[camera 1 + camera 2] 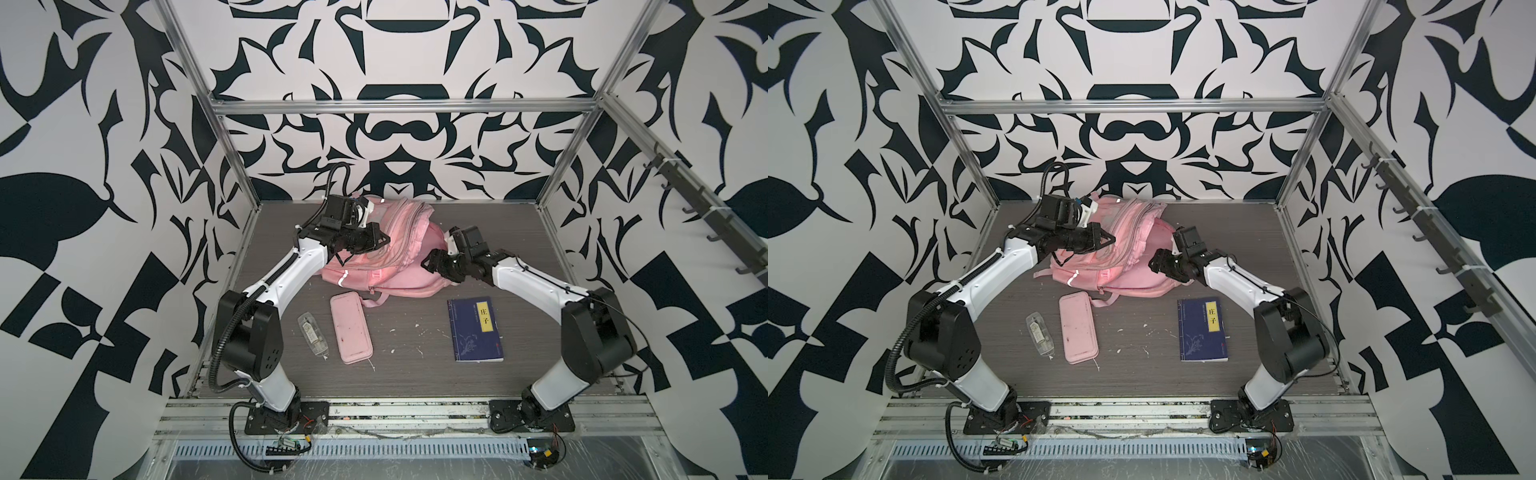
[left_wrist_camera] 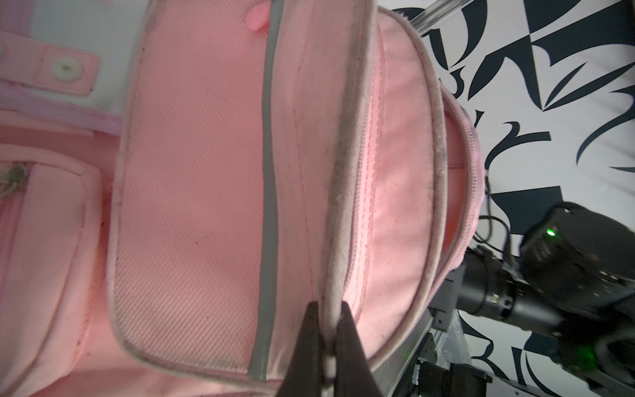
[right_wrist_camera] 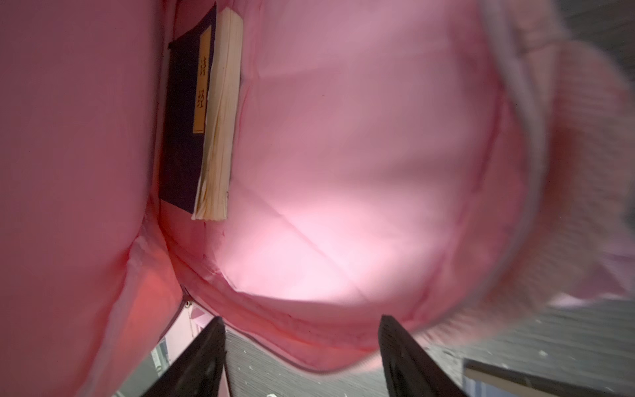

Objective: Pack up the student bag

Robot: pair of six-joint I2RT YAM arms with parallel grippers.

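The left claw (image 2: pixel 330 309) is clenched on the grey piped rim of the student bag (image 1: pixel 386 270), holding a flap up. The bag slumps at the back middle of the table (image 1: pixel 415 374). It is soft pink with zipped pockets, a grey reflective strip (image 2: pixel 268 172) and grubby piping. Inside it, a dark blue book (image 3: pixel 184 120) stands against the lining. The right claw (image 3: pixel 302 319) hangs released at the bag's mouth, gripping nothing. In front lie a clear pouch (image 1: pixel 313 334), a pink pencil case (image 1: pixel 350 328) and a second blue book (image 1: pixel 475 328).
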